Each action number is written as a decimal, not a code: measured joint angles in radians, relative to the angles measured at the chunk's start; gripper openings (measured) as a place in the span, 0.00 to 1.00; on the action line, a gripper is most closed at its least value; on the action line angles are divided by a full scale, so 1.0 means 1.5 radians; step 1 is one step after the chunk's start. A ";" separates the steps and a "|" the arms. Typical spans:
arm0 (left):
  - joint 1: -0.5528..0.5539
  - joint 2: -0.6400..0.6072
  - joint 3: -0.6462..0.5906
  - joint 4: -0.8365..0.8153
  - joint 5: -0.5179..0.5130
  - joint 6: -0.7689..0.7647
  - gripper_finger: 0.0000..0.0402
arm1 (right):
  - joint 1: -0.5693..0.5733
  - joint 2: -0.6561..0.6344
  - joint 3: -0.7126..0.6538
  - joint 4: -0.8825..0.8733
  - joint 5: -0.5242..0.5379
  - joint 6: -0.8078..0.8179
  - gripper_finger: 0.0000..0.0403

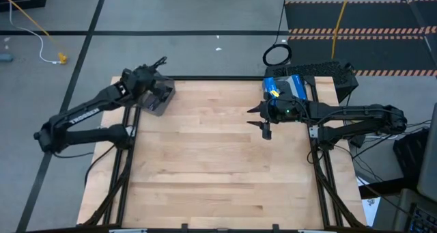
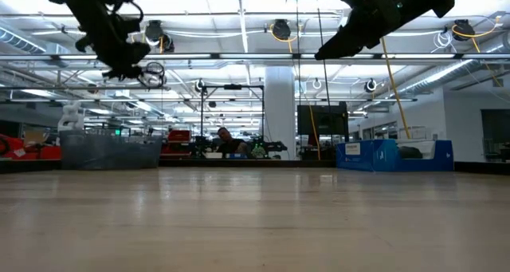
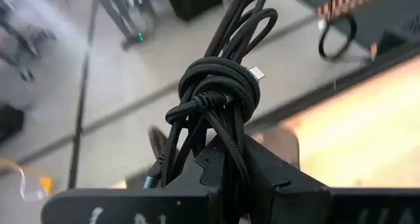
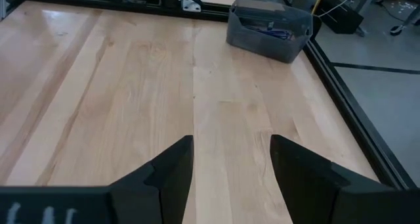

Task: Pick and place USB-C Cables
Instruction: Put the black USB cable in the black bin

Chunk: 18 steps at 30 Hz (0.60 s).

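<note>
A black USB-C cable bundle (image 3: pixel 216 92), wound and knotted in its middle, sits in my left gripper (image 3: pixel 226 168), which is shut on it. In the high view this gripper (image 1: pixel 156 67) is raised near the table's far left corner, just beyond the grey bin (image 1: pixel 158 96). The low view shows the cable's loops (image 2: pixel 151 72) in the air. A purple-blue cable (image 4: pixel 275 32) lies inside the grey bin (image 4: pixel 269 28). My right gripper (image 4: pixel 230 165) is open and raised over bare wood at the table's right-centre (image 1: pixel 263 121). The other black bundle is out of view. My left gripper pinches the black cable bundle between its two fingers (image 3: pixel 262 178), on the strands just below the knot (image 3: pixel 223 142). The knot and the loops with a silver plug (image 3: pixel 256 73) stick out past the fingertips. The bundle is lifted clear of the table and the bin.
A blue box (image 1: pixel 287 87) stands at the table's far right edge, behind my right arm. A larger black ring coil (image 1: pixel 276 55) and a yellow cord (image 1: pixel 339 21) lie on the floor beyond the table. Open wood (image 1: pixel 212 165) spans the table's middle and near side.
</note>
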 joint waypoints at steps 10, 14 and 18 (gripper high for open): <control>0.118 0.111 0.000 -0.135 0.169 -0.054 0.08 | 0.000 0.000 0.000 0.000 0.000 -0.003 0.49; 0.134 0.165 0.000 -0.187 0.190 -0.083 0.08 | 0.000 0.000 0.000 0.000 0.000 -0.003 0.49; 0.138 0.212 0.000 -0.210 0.191 -0.101 0.08 | 0.000 0.000 0.000 0.000 0.000 -0.003 0.49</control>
